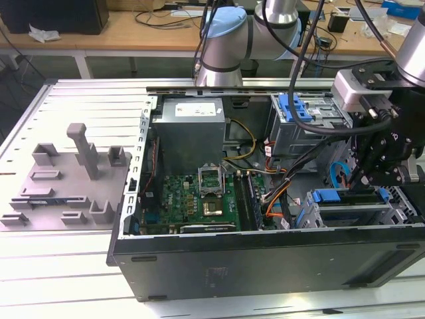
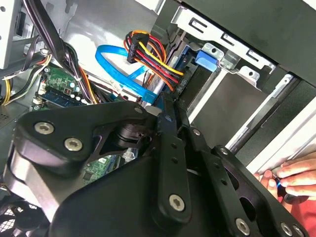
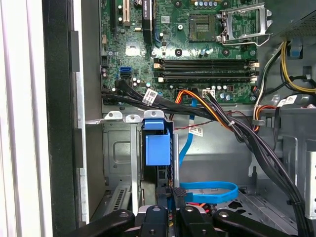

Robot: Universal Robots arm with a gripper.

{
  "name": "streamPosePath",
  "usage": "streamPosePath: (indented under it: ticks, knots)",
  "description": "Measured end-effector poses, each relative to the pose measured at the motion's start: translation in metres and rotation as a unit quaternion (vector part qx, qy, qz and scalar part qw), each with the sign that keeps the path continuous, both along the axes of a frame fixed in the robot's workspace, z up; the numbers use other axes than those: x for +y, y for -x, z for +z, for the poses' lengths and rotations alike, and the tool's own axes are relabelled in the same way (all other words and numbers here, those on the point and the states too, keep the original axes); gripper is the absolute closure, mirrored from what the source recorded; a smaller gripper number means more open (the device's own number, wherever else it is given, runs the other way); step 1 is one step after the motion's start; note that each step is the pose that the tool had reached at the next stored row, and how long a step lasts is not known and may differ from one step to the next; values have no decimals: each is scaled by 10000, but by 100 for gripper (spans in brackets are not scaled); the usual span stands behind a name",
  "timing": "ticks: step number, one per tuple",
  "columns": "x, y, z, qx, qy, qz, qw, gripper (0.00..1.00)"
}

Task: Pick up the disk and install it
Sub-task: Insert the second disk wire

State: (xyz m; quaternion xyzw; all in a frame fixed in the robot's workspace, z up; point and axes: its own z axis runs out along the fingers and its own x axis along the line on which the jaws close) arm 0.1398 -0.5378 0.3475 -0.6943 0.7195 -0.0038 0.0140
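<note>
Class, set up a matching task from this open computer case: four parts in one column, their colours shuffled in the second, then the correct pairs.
Parts
1. motherboard
2. flat data cable
3. gripper
4. power supply box

Colours
A. black
B. grey
C. green
D. blue

Pairs: 1-C, 2-D, 3-A, 4-B

Green motherboard (image 1: 199, 199), blue flat cable (image 3: 207, 190), black computer case (image 1: 265, 262), grey fixture (image 1: 66, 179)

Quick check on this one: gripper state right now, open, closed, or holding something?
Gripper: cannot be told; it is down inside the computer case, at the drive bay beside the blue carrier.
</note>
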Motion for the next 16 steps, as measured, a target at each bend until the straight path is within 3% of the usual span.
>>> streamPosePath:
  ticks: [16]
  knots:
    - [0, 0, -47, 0, 0, 0, 10000, 84]
